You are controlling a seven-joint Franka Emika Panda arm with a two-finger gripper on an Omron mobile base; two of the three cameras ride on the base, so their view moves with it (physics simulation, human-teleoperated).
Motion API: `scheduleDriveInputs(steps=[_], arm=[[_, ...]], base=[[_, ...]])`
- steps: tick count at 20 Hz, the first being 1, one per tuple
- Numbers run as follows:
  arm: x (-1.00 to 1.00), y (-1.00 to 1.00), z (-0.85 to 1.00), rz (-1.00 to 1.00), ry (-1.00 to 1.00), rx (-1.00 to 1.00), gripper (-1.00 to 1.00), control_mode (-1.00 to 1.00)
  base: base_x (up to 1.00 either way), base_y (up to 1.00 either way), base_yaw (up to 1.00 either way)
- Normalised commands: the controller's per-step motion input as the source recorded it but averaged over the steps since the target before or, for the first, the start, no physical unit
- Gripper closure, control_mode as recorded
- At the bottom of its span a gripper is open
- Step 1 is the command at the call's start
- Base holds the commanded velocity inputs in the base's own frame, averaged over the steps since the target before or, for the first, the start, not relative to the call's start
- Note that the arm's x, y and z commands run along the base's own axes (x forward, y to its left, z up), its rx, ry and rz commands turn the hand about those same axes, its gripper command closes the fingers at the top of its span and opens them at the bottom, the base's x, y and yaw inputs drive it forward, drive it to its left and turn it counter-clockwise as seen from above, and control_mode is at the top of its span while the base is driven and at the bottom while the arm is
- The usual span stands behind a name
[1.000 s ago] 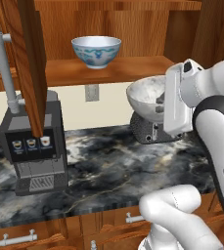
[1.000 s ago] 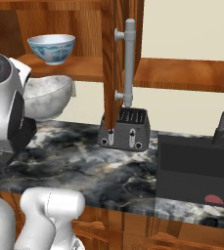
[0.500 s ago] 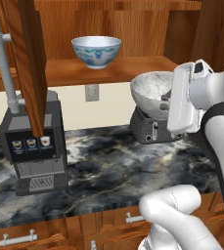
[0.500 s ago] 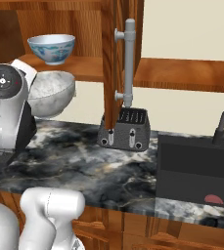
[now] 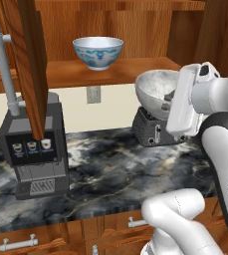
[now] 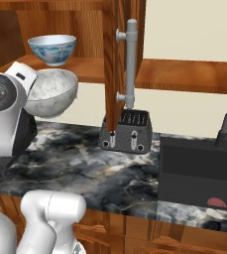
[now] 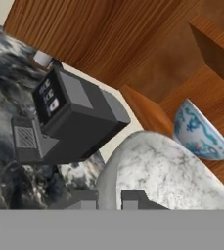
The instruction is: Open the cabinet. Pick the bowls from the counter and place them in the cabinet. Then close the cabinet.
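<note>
While the gripper (image 7: 109,199) stands nearly shut, its two dark tips pinch the rim of the speckled bowl (image 5: 158,89), one tip inside the wall and one outside, as the hand view shows. That bowl hangs in the air at the arm's wrist, clear of the counter (image 5: 110,172) and in front and to the left of the toaster (image 5: 153,129), with its rim about level with the cabinet shelf (image 5: 105,69) and just in front of the shelf's front edge. It is a round, stone-like bowl, grey-white with fine dark flecks, and its hollow faces up and slightly toward the arm.

Below it the dark marble counter with pale veining lies flat and long. A grey coffee machine (image 5: 33,149) stands on it to the left, well apart from the toaster, with bare worktop between them. To the right, in the right base view, a dark sink (image 6: 199,171) is set into the counter beyond the toaster.

Beyond the held bowl the cabinet is open. Its left door (image 5: 31,60) stands edge-on over the coffee machine, and its right door (image 6: 117,54) stands edge-on over the toaster, each with a grey bar handle (image 6: 130,64). Between the doors the wooden shelf lies open to the front. The blue-patterned bowl (image 5: 98,52) sits upright on it, left of the held bowl and farther back, with bare shelf to its right.
</note>
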Motion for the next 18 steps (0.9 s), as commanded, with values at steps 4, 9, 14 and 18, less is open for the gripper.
scheduleDriveInputs(steps=[4, 9, 14, 18], arm=[[0.00, 0.00, 0.49, -0.07, 0.00, 0.02, 1.00, -1.00], [0.00, 0.00, 0.32, -0.04, 0.01, 0.02, 1.00, -1.00], [0.04, 0.00, 0.06, 0.00, 0.00, 0.05, 1.00, -1.00], [0.10, 0.00, 0.00, 0.00, 0.00, 0.04, 1.00, -1.00]], base=[[0.00, 0.00, 0.00], [0.00, 0.00, 0.00], [0.00, 0.00, 0.00], [0.00, 0.00, 0.00]])
